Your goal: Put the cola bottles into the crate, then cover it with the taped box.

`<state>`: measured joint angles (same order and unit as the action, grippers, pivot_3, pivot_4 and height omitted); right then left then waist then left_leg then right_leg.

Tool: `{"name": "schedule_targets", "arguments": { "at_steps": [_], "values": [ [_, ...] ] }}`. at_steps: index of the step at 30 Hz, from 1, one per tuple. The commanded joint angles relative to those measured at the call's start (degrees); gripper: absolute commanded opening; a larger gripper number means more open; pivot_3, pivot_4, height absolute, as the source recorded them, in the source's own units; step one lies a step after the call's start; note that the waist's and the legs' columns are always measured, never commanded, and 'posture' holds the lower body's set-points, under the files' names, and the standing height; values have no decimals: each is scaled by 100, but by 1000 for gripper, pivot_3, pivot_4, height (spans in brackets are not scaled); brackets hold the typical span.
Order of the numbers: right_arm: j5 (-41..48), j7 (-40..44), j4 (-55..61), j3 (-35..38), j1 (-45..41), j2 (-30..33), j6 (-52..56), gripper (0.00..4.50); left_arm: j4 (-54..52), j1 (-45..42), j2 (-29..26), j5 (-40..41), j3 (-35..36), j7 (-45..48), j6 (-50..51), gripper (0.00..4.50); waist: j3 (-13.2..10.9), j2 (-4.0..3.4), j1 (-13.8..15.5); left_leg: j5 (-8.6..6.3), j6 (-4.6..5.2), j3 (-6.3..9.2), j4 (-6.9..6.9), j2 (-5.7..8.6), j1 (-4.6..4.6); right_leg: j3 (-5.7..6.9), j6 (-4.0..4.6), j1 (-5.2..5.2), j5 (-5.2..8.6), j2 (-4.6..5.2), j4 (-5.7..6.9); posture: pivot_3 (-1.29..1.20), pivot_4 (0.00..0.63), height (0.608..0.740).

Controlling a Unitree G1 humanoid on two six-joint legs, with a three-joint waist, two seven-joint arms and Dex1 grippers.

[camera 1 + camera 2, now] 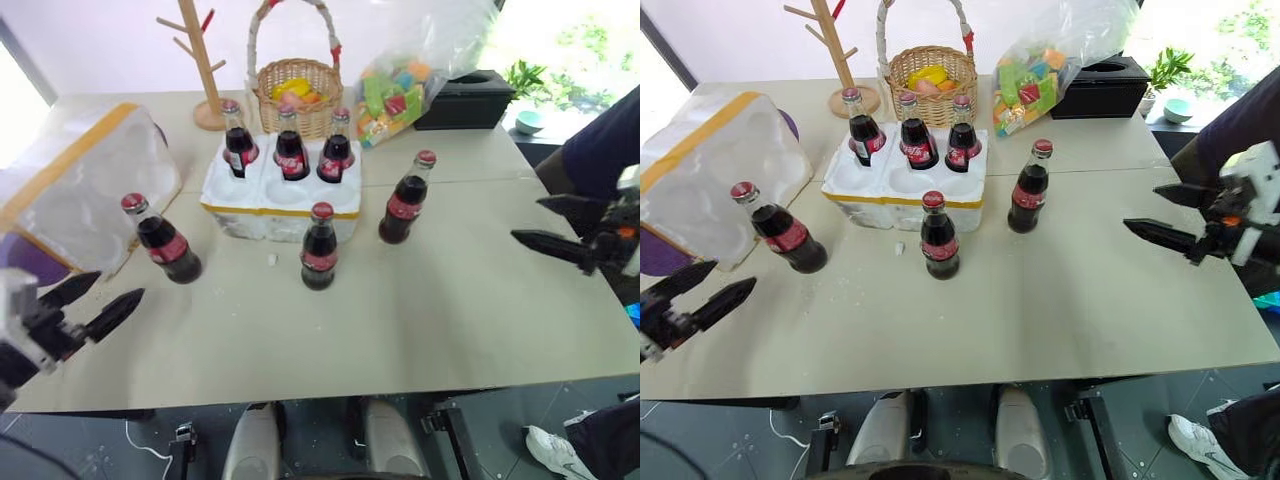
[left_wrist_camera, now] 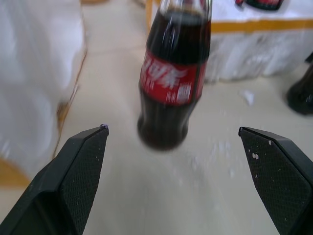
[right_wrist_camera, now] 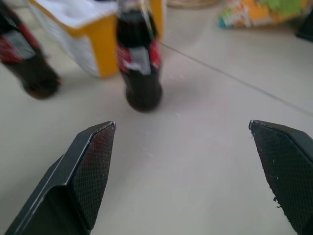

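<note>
The white crate (image 1: 250, 222) with its yellow band stands mid-table. Three cola bottles (image 1: 291, 152) stand in its back wells. Three more are on the table: one to the left (image 1: 165, 245), one in front of the crate (image 1: 319, 250), one to the right (image 1: 405, 205). The taped box (image 1: 80, 185) lies tilted at the far left. My left gripper (image 1: 118, 286) is open near the table's front left, short of the left bottle (image 2: 173, 83). At the right edge hovers my right gripper (image 1: 528, 218), also open and pointing toward the right bottle (image 3: 139, 68).
Behind the crate are a wicker basket (image 1: 295, 90), a wooden peg stand (image 1: 205, 70), a clear bag of coloured blocks (image 1: 400, 90) and a black box (image 1: 465, 100). A person (image 1: 605, 150) stands at the table's right side. Styrofoam crumbs (image 1: 271, 259) lie before the crate.
</note>
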<state>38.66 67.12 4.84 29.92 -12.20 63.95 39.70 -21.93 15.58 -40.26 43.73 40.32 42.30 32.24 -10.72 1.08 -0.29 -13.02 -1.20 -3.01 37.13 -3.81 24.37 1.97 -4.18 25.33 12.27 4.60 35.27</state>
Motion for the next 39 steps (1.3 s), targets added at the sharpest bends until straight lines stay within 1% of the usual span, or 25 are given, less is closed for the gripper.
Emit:
{"name": "schedule_targets", "arguments": {
  "at_steps": [1,4,8,11,15,16,18,19,20,23,26,28,31,32,34,35,36,39],
  "values": [
    [1109,234,1109,862,122,310,976,4500,262,-589,-142,-269,-457,-186,-93,4467,2,2,5,0,0,0,0,0,-1,0,0,-1,0,-1,0,0,150,740],
    [2038,57,1758,1379,112,383,1709,4500,618,-1108,-205,-475,-810,-137,-179,4467,3,9,17,0,0,-1,2,0,-1,-1,-1,-3,-1,-1,0,0,150,740],
    [3261,-500,2397,1796,50,374,2310,4500,1219,-1822,-216,-787,-1349,33,-356,4467,4,11,61,0,0,-2,5,1,-3,-1,0,-7,-2,0,0,0,150,740],
    [3779,-912,2732,1890,83,373,2419,4500,1668,-2186,-165,-1087,-1719,170,-611,4467,4,11,103,0,0,-2,5,1,-3,0,0,-8,-2,0,0,0,150,740],
    [4138,-1405,2914,1853,114,347,2355,4500,2086,-2407,-113,-1402,-2122,402,-964,4467,4,13,107,0,0,-2,5,1,1,0,0,-7,-2,1,-2,0,150,740],
    [4189,-1537,2898,1811,93,343,2316,4500,2122,-2397,-110,-1414,-2151,492,-1030,4232,4,13,106,0,0,-2,5,1,1,0,0,-7,-2,1,-2,0,150,740],
    [4233,-1743,2863,1727,54,344,2242,4500,2166,-2378,-120,-1405,-2147,575,-1056,3620,4,13,106,1,1,-3,5,1,1,-1,0,-7,-2,3,-2,0,150,740],
    [4275,-1808,2847,1712,54,348,2222,4500,2161,-2362,-137,-1410,-2119,585,-1061,3205,4,13,104,1,1,-3,5,1,1,-1,0,-7,-2,3,-2,0,150,740],
    [4314,-1851,2841,1699,64,349,2205,4500,2123,-2350,-168,-1347,-2056,611,-984,2781,4,13,103,1,1,-3,5,1,0,-1,0,-7,-2,3,-2,0,150,740],
    [4335,-1909,2870,1652,131,314,2163,4500,1887,-2348,-302,-936,-1822,782,-534,2818,4,13,100,1,1,-3,4,0,1,-1,-1,-7,-2,2,-1,0,150,740],
    [4230,-1881,2932,1570,250,281,2107,4500,1470,-2395,-733,37,-1576,1320,478,2818,-3,27,100,1,2,-2,4,0,2,0,-2,-6,-2,2,-1,0,150,740],
    [4194,-1888,2934,1510,292,285,2050,4500,1366,-2601,-994,507,-1477,1559,952,2818,-4,27,103,1,2,-2,5,-1,5,0,-2,-3,-2,1,-1,0,150,740],
    [4121,-1919,2942,1406,325,283,1978,4500,1579,-3327,-1244,945,-1476,1654,1413,2818,-5,30,153,1,1,2,10,1,6,2,-2,-6,-2,2,0,0,150,740],
    [4083,-1952,2971,1341,343,255,1937,4500,1927,-3900,-1229,946,-1615,1647,1444,2818,-5,30,160,1,1,4,13,1,6,3,-1,-8,-2,1,0,0,150,740],
    [4053,-2016,3012,1251,364,215,1878,4500,2472,-4687,-1162,840,-1842,1651,1450,2818,-9,37,209,2,1,6,23,2,5,3,-1,-14,-2,0,5,0,150,740],
    [4072,-2076,3028,1208,366,191,1849,4500,2766,-5036,-1102,688,-1991,1709,1363,2818,-9,37,225,2,1,6,24,2,6,3,-2,-13,-3,-3,4,0,150,740],
    [4086,-2158,3055,1147,364,163,1807,4500,3174,-5433,-991,331,-2250,1774,1061,2818,-7,35,233,2,2,5,25,3,4,2,-2,-17,-3,-2,4,0,150,740],
    [4196,-2462,3154,1000,367,64,1689,4500,4793,-6736,-409,-712,-2960,1855,-23,2818,-3,33,285,2,3,3,21,7,-3,0,-5,-24,-3,-2,3,0,150,740]
  ]
}}
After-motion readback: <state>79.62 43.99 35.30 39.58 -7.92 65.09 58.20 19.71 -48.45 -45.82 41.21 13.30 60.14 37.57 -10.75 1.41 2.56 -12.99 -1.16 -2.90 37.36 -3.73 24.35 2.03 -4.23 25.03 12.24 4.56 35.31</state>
